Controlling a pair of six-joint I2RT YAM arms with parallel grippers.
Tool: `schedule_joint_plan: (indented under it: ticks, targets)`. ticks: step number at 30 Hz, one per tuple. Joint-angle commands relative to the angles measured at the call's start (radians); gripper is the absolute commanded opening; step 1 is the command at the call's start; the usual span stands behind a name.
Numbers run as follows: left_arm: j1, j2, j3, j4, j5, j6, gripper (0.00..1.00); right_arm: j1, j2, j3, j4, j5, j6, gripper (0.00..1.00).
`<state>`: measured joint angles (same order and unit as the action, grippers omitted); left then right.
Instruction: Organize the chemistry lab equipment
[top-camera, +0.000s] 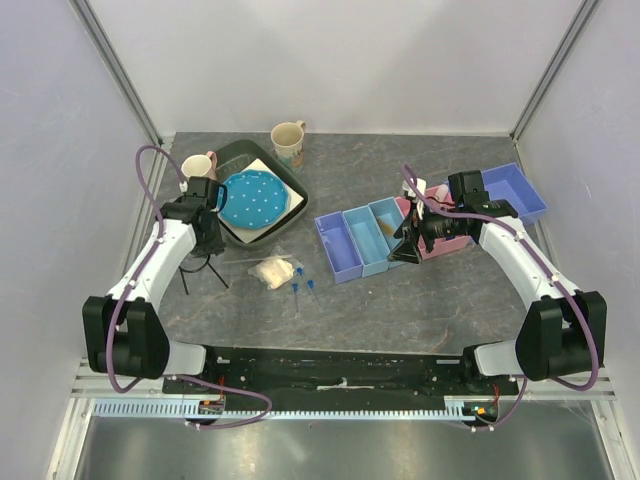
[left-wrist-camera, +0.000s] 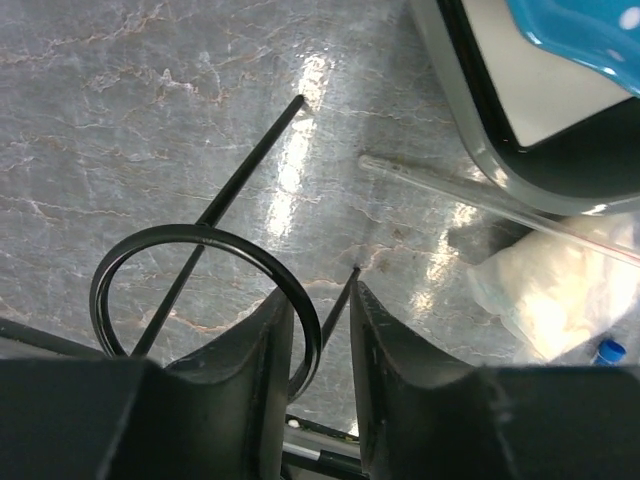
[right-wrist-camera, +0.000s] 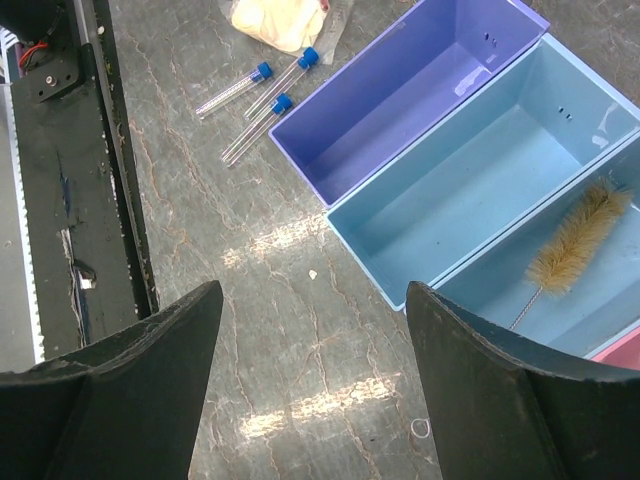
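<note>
Left end effector is closing on the rim of the black wire ring stand, low over the grey marbled table near the grey plastic tray. Right end effector is spread wide above the table, beside the purple rectangular plastic bin. Three blue-capped clear test tubes lie just beside that bin.

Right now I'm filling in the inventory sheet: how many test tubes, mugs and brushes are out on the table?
Blue-capped test tubes: 3
Mugs: 2
Test tube brush: 1
Total: 6
</note>
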<state>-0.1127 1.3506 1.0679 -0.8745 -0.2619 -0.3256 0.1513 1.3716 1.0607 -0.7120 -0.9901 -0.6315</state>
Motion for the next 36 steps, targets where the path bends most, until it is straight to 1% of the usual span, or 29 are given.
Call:
schedule_joint_plan:
  ticks: [1,4,5,7,9,14,17,22,25,26,28,29,30,31,32,34,35,36]
  targets:
    - [0.005,0.027,-0.006,0.025,-0.075,0.005,0.33,-0.002,-0.011,-0.004,0.017,-0.045,-0.045,0.82]
    - [0.005,0.024,-0.011,0.019,-0.102,0.01,0.17,-0.002,-0.011,-0.004,0.014,-0.044,-0.048,0.82]
    - [0.005,0.015,-0.011,0.014,-0.108,0.011,0.1,-0.002,-0.011,-0.004,0.014,-0.044,-0.05,0.82]
    - [0.005,0.001,-0.009,0.005,-0.128,0.014,0.03,-0.004,-0.009,-0.004,0.013,-0.044,-0.048,0.82]
    - [0.005,-0.028,-0.006,-0.003,-0.143,0.017,0.02,-0.004,-0.011,-0.004,0.013,-0.044,-0.051,0.82]
    - [0.005,-0.119,0.007,-0.037,-0.16,0.019,0.02,-0.006,-0.016,-0.004,0.003,-0.045,-0.062,0.82]
    - [0.005,-0.189,0.02,-0.063,-0.139,0.019,0.02,-0.007,-0.016,-0.004,-0.001,-0.045,-0.068,0.82]
    - [0.005,-0.303,0.055,-0.098,-0.05,0.028,0.02,-0.007,-0.019,0.013,-0.026,-0.065,-0.083,0.82]
    - [0.005,-0.362,0.076,-0.104,0.059,0.034,0.02,-0.006,-0.011,0.045,-0.067,-0.09,-0.121,0.82]
    - [0.005,-0.378,0.079,-0.101,0.143,0.033,0.02,-0.006,-0.008,0.057,-0.105,-0.096,-0.137,0.83]
    - [0.005,-0.404,0.072,-0.063,0.251,0.03,0.02,0.005,-0.002,0.105,-0.15,-0.102,-0.201,0.84]
    - [0.005,-0.439,0.064,-0.04,0.379,0.008,0.02,0.011,0.006,0.125,-0.197,-0.102,-0.223,0.87]
    - [0.004,-0.453,0.052,-0.015,0.447,-0.007,0.02,0.023,0.009,0.168,-0.223,-0.102,-0.25,0.88]
    - [0.004,-0.467,0.029,0.044,0.508,-0.027,0.02,0.034,0.014,0.189,-0.251,-0.101,-0.293,0.9]
    - [0.004,-0.485,0.018,0.07,0.62,-0.07,0.02,0.047,0.017,0.211,-0.291,-0.101,-0.318,0.94]
    - [-0.001,-0.498,-0.009,0.161,0.714,-0.117,0.02,0.088,0.009,0.26,-0.3,-0.104,-0.336,0.98]
    - [-0.007,-0.504,-0.02,0.202,0.787,-0.172,0.02,0.1,0.006,0.272,-0.299,-0.116,-0.336,0.98]
    - [-0.024,-0.514,-0.032,0.238,0.817,-0.2,0.02,0.129,0.003,0.297,-0.299,-0.14,-0.338,0.98]
